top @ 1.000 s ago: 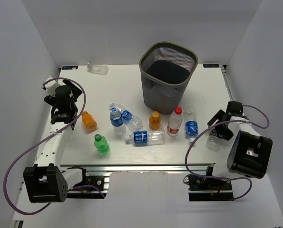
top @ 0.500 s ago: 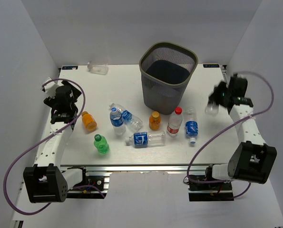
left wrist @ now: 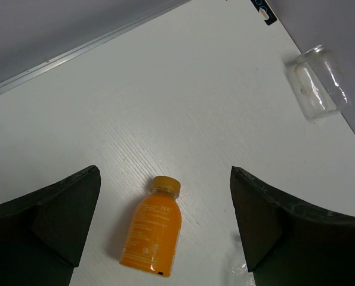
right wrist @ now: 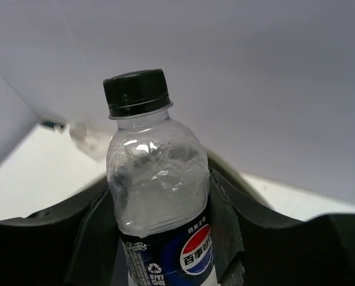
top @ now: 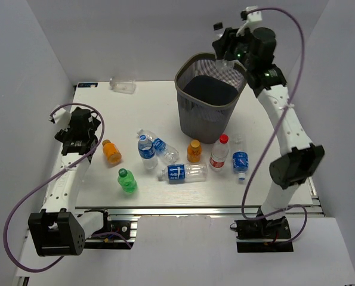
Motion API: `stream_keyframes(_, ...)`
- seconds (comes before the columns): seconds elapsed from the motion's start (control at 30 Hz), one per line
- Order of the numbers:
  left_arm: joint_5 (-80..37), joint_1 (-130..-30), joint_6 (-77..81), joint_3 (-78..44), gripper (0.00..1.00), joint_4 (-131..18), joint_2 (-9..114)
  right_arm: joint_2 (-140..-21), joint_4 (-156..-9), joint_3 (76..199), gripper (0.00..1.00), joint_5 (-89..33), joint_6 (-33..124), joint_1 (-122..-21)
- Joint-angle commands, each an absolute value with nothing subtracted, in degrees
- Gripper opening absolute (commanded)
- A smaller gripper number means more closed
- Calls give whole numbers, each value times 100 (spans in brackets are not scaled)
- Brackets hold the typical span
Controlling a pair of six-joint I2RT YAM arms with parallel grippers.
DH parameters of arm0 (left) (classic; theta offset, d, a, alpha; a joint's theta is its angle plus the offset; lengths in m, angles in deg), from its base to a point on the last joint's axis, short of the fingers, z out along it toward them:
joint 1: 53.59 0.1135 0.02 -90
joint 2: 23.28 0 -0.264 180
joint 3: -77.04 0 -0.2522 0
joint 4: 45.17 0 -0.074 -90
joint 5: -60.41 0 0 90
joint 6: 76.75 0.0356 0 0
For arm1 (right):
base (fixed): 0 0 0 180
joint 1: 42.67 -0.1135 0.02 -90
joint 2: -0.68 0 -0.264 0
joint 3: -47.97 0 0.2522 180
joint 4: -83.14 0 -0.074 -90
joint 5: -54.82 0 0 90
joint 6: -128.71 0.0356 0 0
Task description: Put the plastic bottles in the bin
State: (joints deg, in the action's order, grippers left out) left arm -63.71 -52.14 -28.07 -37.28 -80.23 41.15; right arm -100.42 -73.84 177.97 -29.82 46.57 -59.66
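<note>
The Pepsi bottle (right wrist: 159, 196) has travelled a long way in the last second: it was low at the right edge of the table (top: 147, 113), then lifted halfway up that side, and now it hangs over the far rim of the bin (top: 195, 122). The right gripper (top: 230, 52) pinches it around the label, one finger on each flank. On my right wrist feed it is clear and looks empty, with dented shoulders, a black cap and a dark blue band bearing the round red, white and blue logo. From above it is only a pale smear under the gripper, so I can't say whether it sits fully inside the rim line. Nothing else has shifted. The red-capped bottle (top: 219, 152) and an orange one (top: 194, 151) stand near the bin's front wall, with blue-labelled bottles (top: 146, 150) and the green bottle (top: 127, 180) scattered further left. A clear bottle (left wrist: 317, 89) lies on its side at the back edge. The left gripper (left wrist: 165, 173) has hardly moved; its jaws are spread wide above the other orange bottle (left wrist: 152, 235), which lies flat and untouched.
</note>
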Motion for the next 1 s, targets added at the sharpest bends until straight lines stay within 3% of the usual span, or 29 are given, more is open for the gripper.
stream_keyframes(0.0,-6676,-5183,-3017,-3681,98,-8345,3737,-10514,-6631,18126,54,-2912,4566,-5998)
stream_keyframes(0.1,-6685,-5183,-3017,-3778,98,-8424,3658,-10374,-6666,17933,67,-2868,4540,-6007)
stream_keyframes(0.2,-6738,-5183,-3157,-3910,98,-8415,3605,-10163,-6727,17880,89,-2833,4443,-6007)
stream_keyframes(0.47,-6685,-5192,-3044,-3831,98,-8187,3798,-9234,-6148,17565,89,-2700,4267,-5990)
stream_keyframes(0.57,-6851,-5183,-2964,-3604,98,-8257,3938,-8252,-6060,16310,89,-3287,4529,-5981)
stream_keyframes(0.63,-6852,-5183,-2955,-3594,98,-8134,4035,-7669,-6103,14931,89,-4157,4793,-5964)
stream_keyframes(0.77,-6528,-5183,-2807,-3603,98,-7774,4211,-6159,-6288,12645,89,-4678,5837,-5806)
stream_keyframes(0.97,-5938,-5183,-2700,-3497,98,-7554,4659,-5995,-6217,11114,89,-4959,6042,-5787)
